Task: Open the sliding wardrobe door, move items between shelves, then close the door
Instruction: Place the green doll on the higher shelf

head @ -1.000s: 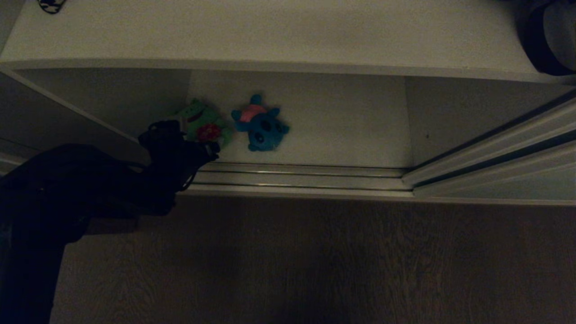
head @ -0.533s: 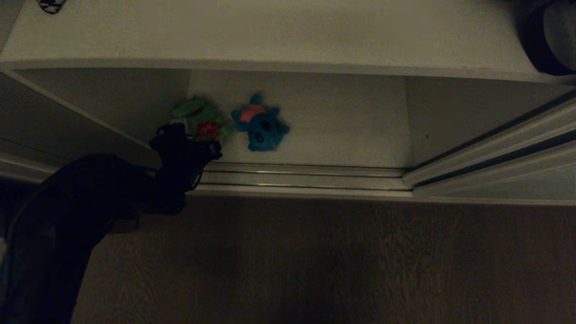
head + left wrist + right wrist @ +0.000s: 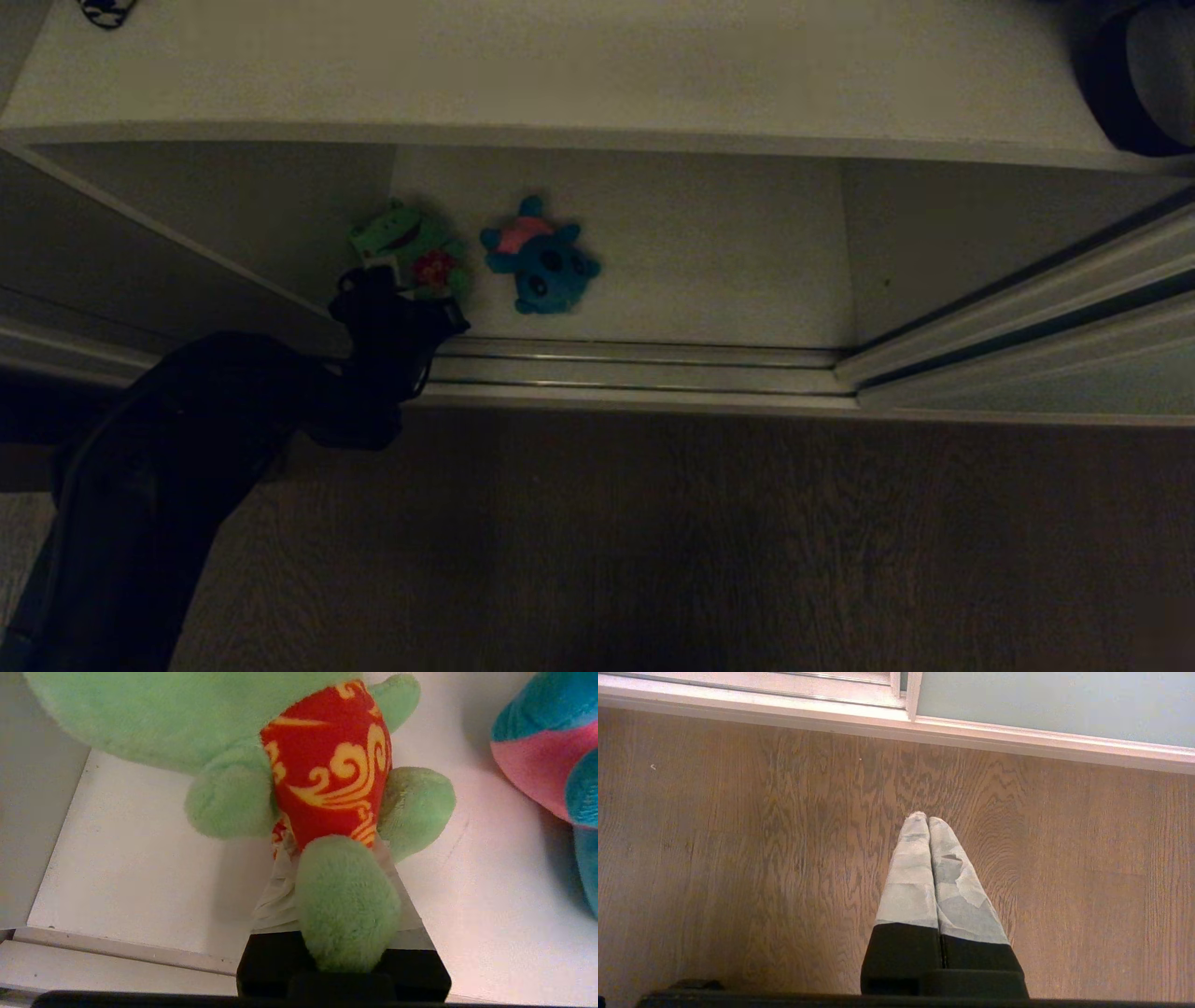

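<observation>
L gripper (image 3: 403,291) was wide open a sec ago, just short of the green plush toy (image 3: 411,250) on the bottom shelf (image 3: 700,261). It pushed in past the door track (image 3: 635,369) and the fingers closed. They were then clamped on the toy's lower end: in the L wrist view one green leg (image 3: 348,903) and the red-and-gold belly patch (image 3: 334,760) sat pinched between the taped fingers (image 3: 275,900). Toy also shifted a bit vs before, head tipped up toward the back of the shelf, so the grip had bitten.

Toy was near the shelf's L side wall, close to the front edge; whether it was off the board yet I couldn't tell. Blue plush toy (image 3: 541,257) lay just beside it on the R, untouched, same spot as before.

Sliding door (image 3: 1055,704) was pushed off to the R, opening clear. R gripper (image 3: 928,820) hung parked over the wood floor (image 3: 738,858), fingers pressed together, empty.

My read: door step done, first pick made. Next would be lift, then place on the upper shelf (image 3: 560,65). Grip was on a leg and soft belly only, so slip or swing on the lift was the risk. Blue toy and door close still to do.
</observation>
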Robot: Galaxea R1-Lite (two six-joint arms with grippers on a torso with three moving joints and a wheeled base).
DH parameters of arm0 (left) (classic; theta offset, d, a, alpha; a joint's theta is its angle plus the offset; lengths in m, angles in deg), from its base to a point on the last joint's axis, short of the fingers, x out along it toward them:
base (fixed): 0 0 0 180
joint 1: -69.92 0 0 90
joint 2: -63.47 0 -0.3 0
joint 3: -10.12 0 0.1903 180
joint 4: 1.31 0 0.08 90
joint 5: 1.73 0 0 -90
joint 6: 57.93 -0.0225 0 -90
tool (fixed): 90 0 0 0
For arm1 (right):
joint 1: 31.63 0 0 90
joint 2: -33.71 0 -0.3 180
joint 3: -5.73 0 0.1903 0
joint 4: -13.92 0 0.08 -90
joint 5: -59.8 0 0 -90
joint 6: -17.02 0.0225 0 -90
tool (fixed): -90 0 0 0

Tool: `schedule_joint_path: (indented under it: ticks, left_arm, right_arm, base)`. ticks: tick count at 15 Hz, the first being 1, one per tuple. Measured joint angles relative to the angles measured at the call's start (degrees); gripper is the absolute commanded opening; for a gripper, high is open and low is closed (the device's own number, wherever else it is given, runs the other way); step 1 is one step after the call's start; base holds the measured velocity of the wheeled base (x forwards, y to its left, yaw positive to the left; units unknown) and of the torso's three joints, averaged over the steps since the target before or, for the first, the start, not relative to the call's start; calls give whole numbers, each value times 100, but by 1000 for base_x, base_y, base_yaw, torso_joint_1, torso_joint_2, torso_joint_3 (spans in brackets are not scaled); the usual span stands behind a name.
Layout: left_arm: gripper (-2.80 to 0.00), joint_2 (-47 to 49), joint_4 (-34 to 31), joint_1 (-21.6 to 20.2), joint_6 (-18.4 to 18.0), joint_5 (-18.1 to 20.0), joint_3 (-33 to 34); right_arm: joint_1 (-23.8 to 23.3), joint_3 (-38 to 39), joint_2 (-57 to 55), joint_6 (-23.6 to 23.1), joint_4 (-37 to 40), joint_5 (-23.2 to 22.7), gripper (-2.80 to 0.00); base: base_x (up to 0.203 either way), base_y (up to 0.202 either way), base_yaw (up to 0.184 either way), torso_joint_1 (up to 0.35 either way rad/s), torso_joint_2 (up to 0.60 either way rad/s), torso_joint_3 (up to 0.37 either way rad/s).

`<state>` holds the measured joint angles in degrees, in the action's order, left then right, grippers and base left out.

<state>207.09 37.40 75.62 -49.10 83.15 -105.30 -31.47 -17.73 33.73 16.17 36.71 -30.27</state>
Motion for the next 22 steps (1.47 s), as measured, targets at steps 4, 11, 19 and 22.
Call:
schedule_joint_path:
  ticks: [4, 11, 19, 22]
  left_arm:
    - [-280, -772, -192, 23, 4, 13, 849]
    - [-280, -3164, -1084, 328, 0, 27, 3842]
    - [-280, -6176, -2951, 880, 11, 55, 6473]
    - [-280, -7466, -4248, 957, 17, 69, 6864]
  right_arm:
    - [0, 0, 0, -2, -2, 2, -280]
    - [0, 0, 0, 0, -2, 0, -280]
    - [0, 0, 0, 1, 0, 0, -280]
    - [0, 0, 0, 0, -2, 0, -280]
  base:
    - [0, 0, 0, 0, 0, 0]
    - [0, 0, 0, 0, 0, 0]
    - [0, 0, 0, 0, 0, 0]
    - [0, 0, 0, 0, 0, 0]
